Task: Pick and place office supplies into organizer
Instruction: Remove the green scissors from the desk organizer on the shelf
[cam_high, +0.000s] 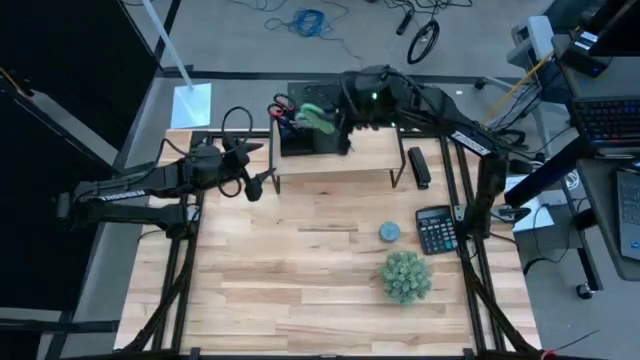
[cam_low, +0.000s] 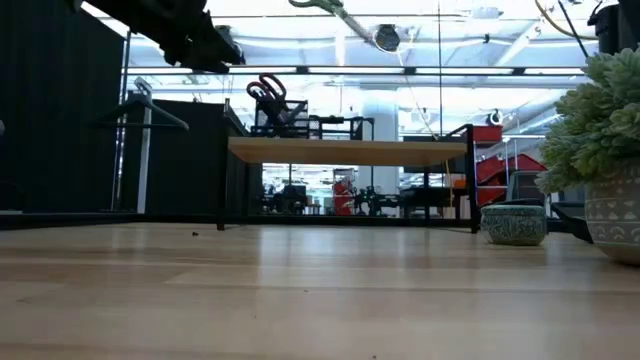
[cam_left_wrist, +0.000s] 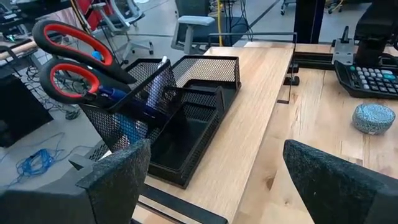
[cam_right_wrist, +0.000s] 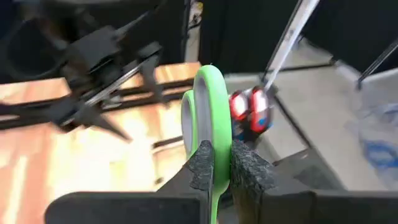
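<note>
The black mesh organizer (cam_high: 312, 138) stands on the light wooden riser shelf (cam_high: 345, 160) at the table's far side. Red-handled scissors (cam_left_wrist: 71, 68) and blue pens (cam_left_wrist: 152, 93) stick up out of its pen cup. My right gripper (cam_right_wrist: 216, 167) hovers over the organizer, shut on green-handled scissors (cam_high: 316, 116); their blades are hidden. My left gripper (cam_left_wrist: 217, 186) waits open just left of the shelf's near left corner, nothing between its fingers, facing the organizer (cam_left_wrist: 186, 118). My right gripper pinches a green handle loop (cam_right_wrist: 208, 106) of the scissors between its two fingers (cam_right_wrist: 249, 171). The loop stands edge-on and sticks out past the fingertips. The scissors are lifted clear, above the organizer and close to the red-handled pair (cam_right_wrist: 249, 112).
A black calculator (cam_high: 435, 228), a small round patterned pot (cam_high: 389, 232) and a fuzzy green ball plant (cam_high: 405, 277) sit on the table's right half. A dark oblong item (cam_high: 418, 167) lies right of the shelf. Bare wood spreads across the near left.
</note>
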